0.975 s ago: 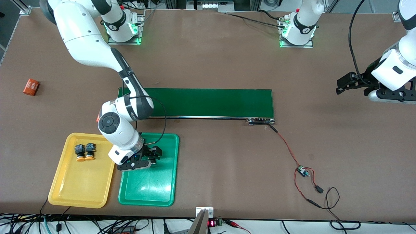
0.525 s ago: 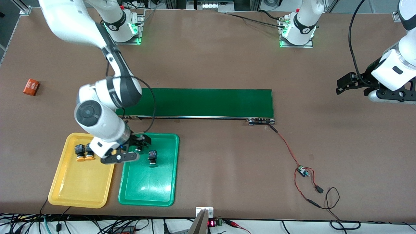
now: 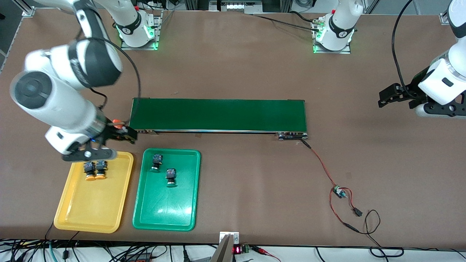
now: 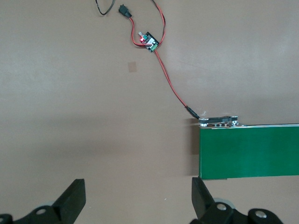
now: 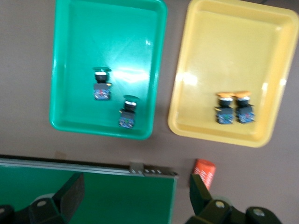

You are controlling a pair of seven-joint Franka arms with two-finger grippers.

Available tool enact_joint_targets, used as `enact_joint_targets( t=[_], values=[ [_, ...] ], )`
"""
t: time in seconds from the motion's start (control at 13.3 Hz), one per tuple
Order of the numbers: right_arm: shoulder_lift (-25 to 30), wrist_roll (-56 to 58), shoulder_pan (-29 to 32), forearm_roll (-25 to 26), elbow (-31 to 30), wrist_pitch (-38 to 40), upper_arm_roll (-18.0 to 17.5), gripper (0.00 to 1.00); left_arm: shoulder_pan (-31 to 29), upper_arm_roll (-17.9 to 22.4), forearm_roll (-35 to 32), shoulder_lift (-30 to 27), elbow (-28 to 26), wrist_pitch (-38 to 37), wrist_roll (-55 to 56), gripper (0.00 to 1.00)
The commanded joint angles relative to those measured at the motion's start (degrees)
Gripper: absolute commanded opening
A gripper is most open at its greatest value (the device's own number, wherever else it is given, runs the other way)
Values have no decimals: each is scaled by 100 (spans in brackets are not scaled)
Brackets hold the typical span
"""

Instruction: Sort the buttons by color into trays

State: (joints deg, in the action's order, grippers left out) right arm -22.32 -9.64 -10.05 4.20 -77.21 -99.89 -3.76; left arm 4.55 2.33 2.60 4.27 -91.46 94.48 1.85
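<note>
Buttons (image 3: 162, 169) lie sorted by cap colour in matching trays (image 3: 189, 189), below the empty, wide-open right hand (image 3: 105, 145); left hand (image 3: 395, 95) waits, wide.

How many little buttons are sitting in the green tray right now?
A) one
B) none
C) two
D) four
C: the green tray holds two green-capped buttons, one nearer the conveyor belt and one nearer the front camera; the two orange-capped ones lie in the yellow tray.
</note>
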Motion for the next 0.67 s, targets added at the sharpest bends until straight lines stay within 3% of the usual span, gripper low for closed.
enact_joint_targets(
  t=[0.0, 0.3, 0.6],
  values=[
    [806, 252, 327, -69, -575, 511, -72, 100, -7, -31, 91, 65, 155, -44, 26, 100],
    [1571, 743, 713, -60, -628, 1558, -72, 100, -7, -31, 91, 65, 155, -44, 26, 100],
    [2423, 1052, 1048, -60, -1374, 1674, -89, 100, -7, -31, 91, 65, 155, -44, 26, 100]
  ],
)
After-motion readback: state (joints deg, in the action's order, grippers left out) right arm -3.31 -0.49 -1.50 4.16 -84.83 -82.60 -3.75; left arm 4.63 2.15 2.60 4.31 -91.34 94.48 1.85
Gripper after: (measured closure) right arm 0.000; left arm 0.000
